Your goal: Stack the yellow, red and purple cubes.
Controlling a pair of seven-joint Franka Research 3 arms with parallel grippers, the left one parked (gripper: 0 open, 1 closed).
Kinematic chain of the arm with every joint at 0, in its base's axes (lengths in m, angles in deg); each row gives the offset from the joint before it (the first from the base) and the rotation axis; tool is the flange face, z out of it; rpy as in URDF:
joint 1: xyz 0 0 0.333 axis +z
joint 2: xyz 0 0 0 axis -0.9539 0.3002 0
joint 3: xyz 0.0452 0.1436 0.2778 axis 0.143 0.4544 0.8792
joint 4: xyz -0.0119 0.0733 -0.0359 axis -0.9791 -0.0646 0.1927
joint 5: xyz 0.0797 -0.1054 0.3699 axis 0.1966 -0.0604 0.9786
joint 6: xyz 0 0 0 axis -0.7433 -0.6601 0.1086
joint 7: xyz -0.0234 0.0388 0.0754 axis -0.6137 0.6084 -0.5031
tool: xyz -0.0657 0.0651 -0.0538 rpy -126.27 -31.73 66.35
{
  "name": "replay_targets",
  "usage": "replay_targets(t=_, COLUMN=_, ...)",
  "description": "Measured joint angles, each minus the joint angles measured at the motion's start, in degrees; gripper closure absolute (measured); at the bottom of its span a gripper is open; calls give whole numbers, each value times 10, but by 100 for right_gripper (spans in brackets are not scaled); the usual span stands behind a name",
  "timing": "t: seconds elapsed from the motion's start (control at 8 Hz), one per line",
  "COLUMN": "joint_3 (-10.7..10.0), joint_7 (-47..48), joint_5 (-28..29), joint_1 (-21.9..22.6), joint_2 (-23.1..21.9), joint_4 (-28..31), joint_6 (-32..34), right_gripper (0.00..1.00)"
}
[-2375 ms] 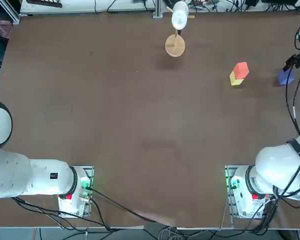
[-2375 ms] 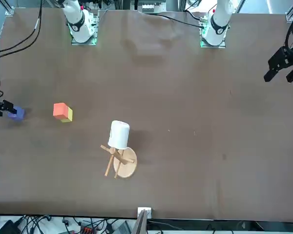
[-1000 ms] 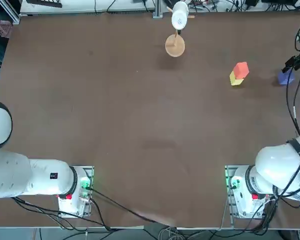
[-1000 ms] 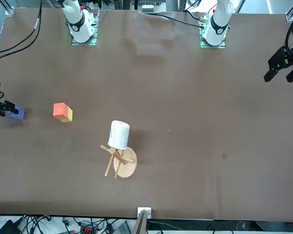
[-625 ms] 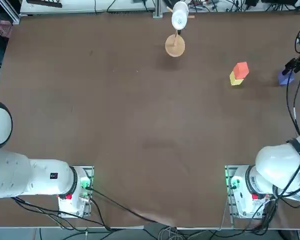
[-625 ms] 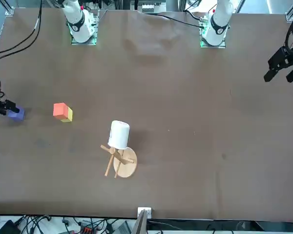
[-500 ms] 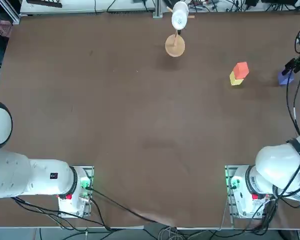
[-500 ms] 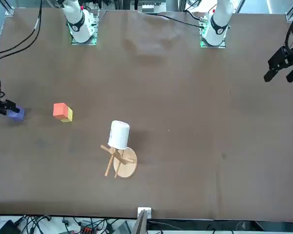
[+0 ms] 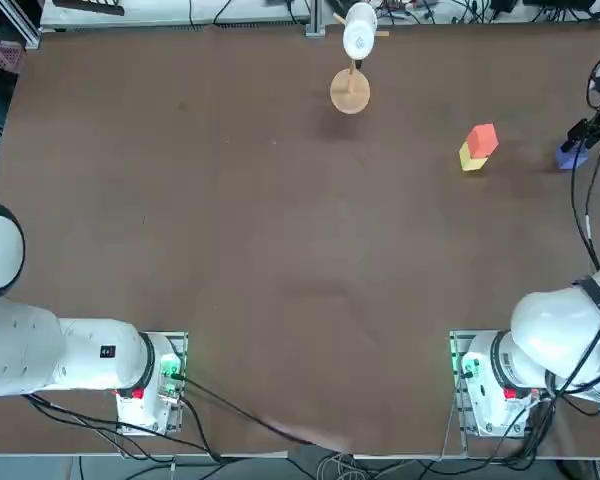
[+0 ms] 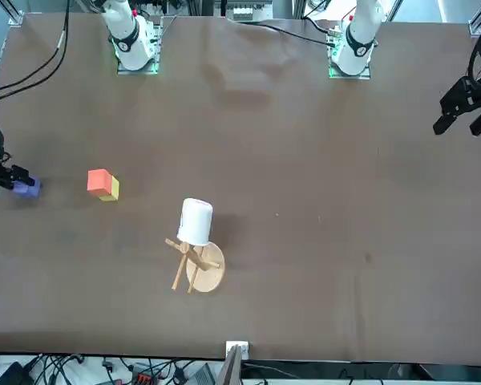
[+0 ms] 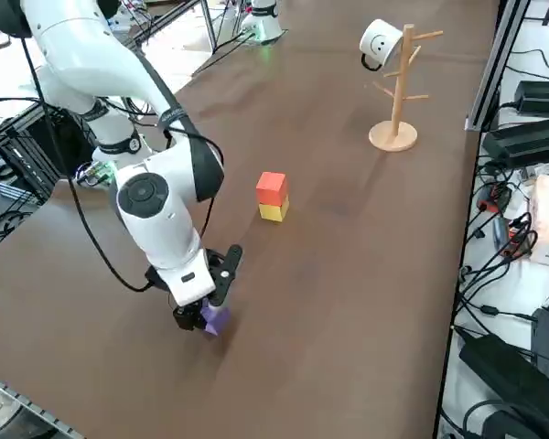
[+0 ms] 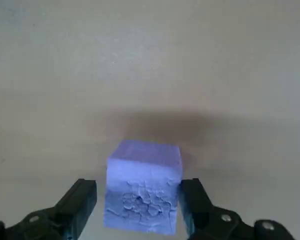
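— Nothing much has shifted since a second ago: my right pincer (image 12: 142,200) sits low at the same far right edge of the worktop (image 9: 280,250), and the blocks lie where they lay.

— What are you looking at, material-wise?

— Three small matte cubes. The purple cube (image 12: 143,186) has a cracked, flaky face toward the wrist camera. The red cube (image 11: 271,187) rests squarely on the yellow cube (image 11: 274,211). Farther off stands a wooden peg stand (image 11: 398,82) on a round base, a white mug (image 11: 380,41) hung on it.

— And the purple one against the pincer?

— It sits on the worktop between my two black fingers (image 12: 77,200), which stand fully spread on either side of it. One looks apart from it; whether the other touches I can't tell. Nothing is gripped.

— Anything hard to see?

— From overhead and from the front, the pincer is cut off at the picture's edge, and the purple cube is half hidden behind it.
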Motion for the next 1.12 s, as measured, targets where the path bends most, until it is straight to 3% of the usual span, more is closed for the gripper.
replay_targets(t=0.75, joint_3=0, joint_7=0, joint_5=0, joint_1=0, joint_2=7, joint_4=0, joint_6=-2, right_gripper=0)
replay_targets(t=1.12, joint_3=0, joint_7=0, joint_5=0, joint_1=0, joint_2=8, joint_4=0, joint_6=-2, right_gripper=6)
